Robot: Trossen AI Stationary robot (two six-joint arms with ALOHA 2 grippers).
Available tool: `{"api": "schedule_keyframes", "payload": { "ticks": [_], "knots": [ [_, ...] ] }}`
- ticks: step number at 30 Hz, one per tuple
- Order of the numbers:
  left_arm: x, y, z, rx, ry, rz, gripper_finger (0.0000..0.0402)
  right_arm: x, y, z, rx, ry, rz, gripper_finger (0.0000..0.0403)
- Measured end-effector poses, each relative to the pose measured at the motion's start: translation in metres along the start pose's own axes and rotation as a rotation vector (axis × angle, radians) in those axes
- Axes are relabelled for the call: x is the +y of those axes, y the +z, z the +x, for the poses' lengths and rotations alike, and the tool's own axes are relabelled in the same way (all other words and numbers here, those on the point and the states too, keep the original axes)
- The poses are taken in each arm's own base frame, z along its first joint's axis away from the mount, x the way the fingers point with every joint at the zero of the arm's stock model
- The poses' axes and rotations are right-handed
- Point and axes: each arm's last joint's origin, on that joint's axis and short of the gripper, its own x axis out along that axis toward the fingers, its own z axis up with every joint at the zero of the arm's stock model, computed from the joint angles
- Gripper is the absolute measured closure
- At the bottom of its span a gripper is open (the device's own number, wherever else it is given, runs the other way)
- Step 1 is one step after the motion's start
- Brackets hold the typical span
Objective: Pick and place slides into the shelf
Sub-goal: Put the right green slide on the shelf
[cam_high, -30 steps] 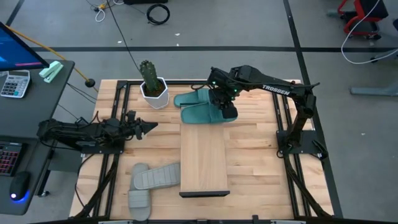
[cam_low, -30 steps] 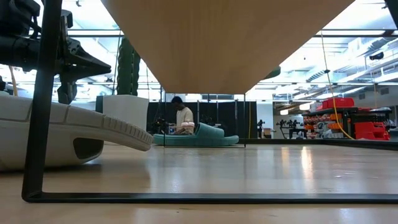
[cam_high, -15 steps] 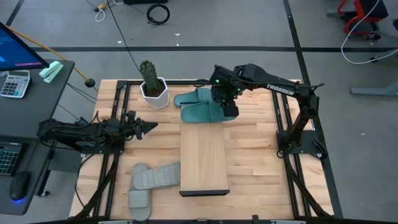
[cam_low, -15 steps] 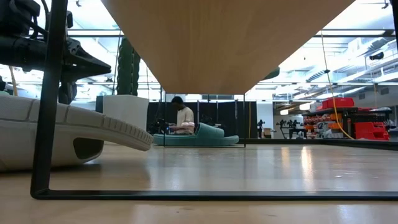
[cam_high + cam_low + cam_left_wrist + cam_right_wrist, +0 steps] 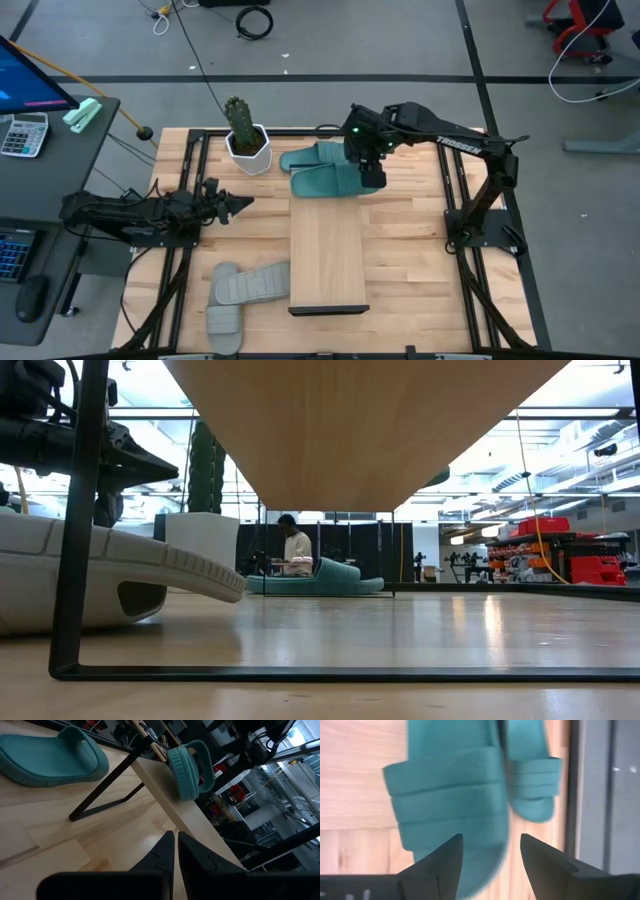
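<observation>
So from the high view, the right gripper (image 5: 369,172) hovers over the near teal slide (image 5: 328,181) at the shelf's (image 5: 327,250) far end. Right wrist view: fingers (image 5: 440,862) spread above its toe end; rising away from it. Left gripper (image 5: 172,849) waits pressed together.

The only lettering that can be read is the white brand word "TROSSEN" printed along the dark upper link of the right arm (image 5: 462,143), in the upper right part of the overhead picture. The calculator (image 5: 22,133) at the left edge of that picture has keys too small to read, and the screen (image 5: 25,80) above it shows no legible writing.
</observation>
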Motion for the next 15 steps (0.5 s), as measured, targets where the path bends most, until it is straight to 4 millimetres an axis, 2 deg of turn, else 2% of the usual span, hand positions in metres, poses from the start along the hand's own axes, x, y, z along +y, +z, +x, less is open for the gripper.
{"api": "schedule_keyframes", "payload": {
  "ticks": [3, 8, 11, 15],
  "knots": [
    [0.000, 0.000, 0.000, 0.001, 0.000, 0.000, 0.0368, -0.005, -0.007, -0.012, -0.019, -0.024, 0.103, 0.0199],
    [0.000, 0.000, 0.000, 0.001, 0.001, 0.000, 0.0367, -0.021, -0.021, -0.023, -0.050, 0.020, 0.376, 0.0199],
    [0.000, 0.000, 0.000, 0.001, 0.001, 0.001, 0.0372, -0.028, -0.027, -0.021, -0.051, 0.092, 0.512, 0.0199],
    [0.000, 0.000, 0.000, 0.001, 0.001, 0.000, 0.0373, -0.033, -0.037, -0.012, -0.015, 0.141, 0.610, 0.0199]
  ]
}}
